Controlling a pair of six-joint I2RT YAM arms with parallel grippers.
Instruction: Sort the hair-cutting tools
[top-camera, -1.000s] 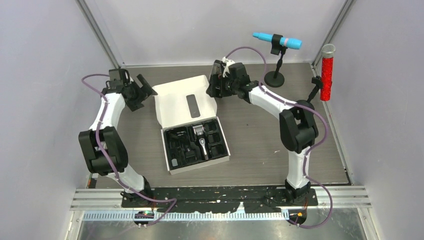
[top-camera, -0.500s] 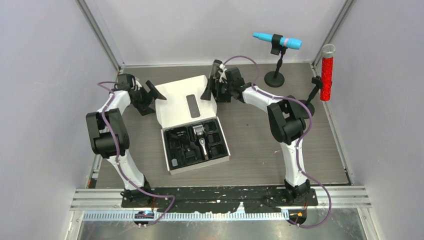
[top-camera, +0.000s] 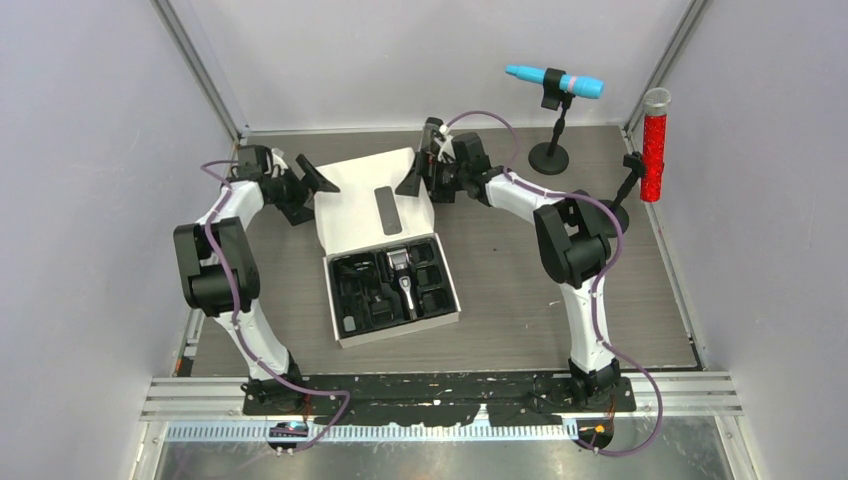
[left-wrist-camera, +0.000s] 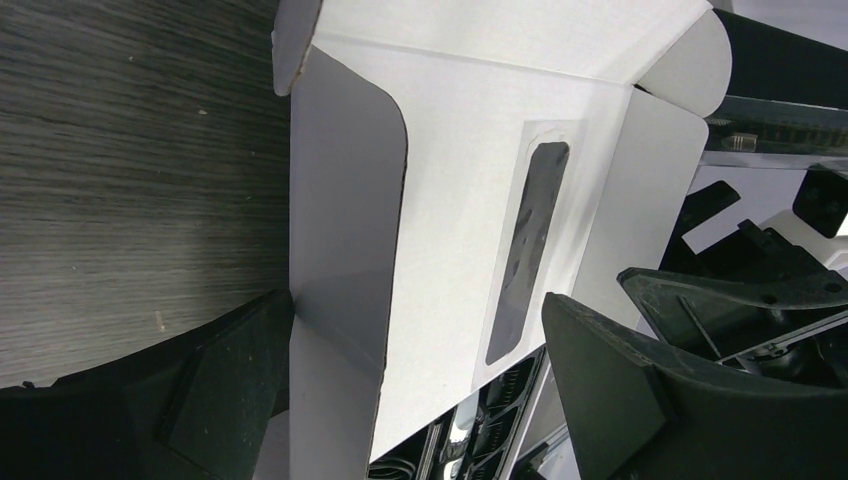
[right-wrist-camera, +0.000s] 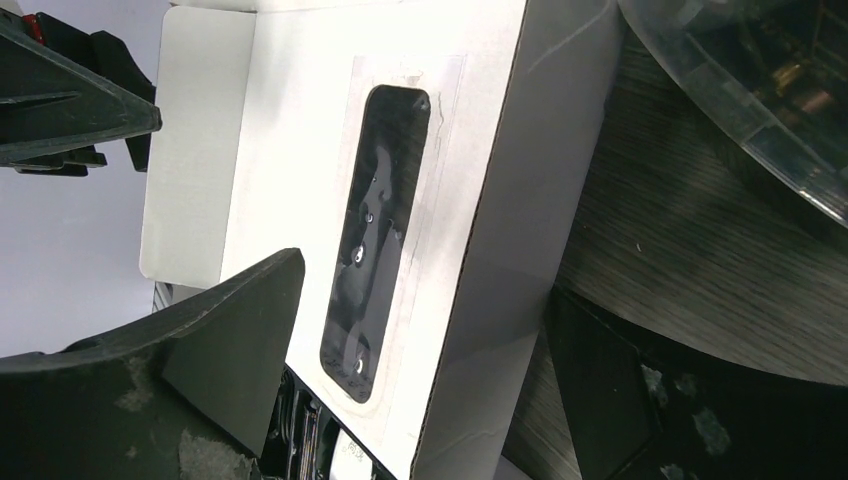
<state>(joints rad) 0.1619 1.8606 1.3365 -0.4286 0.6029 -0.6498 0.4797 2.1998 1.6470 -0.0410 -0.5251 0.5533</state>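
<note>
The white box lies open mid-table. Its black insert (top-camera: 360, 300) holds the black-and-silver clipper (top-camera: 402, 272) and small black comb guards (top-camera: 432, 278). The lid (top-camera: 352, 195), with a dark window (top-camera: 386, 211), is folded back behind it. My left gripper (top-camera: 312, 197) is open, and its jaws straddle the lid's left side flap (left-wrist-camera: 340, 230). My right gripper (top-camera: 422, 188) is open, and its jaws straddle the lid's right edge (right-wrist-camera: 520, 200). The lid fills both wrist views (left-wrist-camera: 460, 200) (right-wrist-camera: 300, 150). Neither gripper (left-wrist-camera: 420, 390) (right-wrist-camera: 430, 370) holds anything. I cannot make out the cylinder or the bottle.
The blue microphone (top-camera: 553, 82) stands on its round base (top-camera: 549, 157) at the back right. The red microphone (top-camera: 655, 140) stands by the right wall. A dark object under a clear cover (right-wrist-camera: 740, 80) sits close behind my right gripper. Walls enclose three sides.
My left gripper has swung right from the table's left side onto the lid's left flap. My right gripper has shifted slightly left onto the lid's right edge. The box insert has not moved.
</note>
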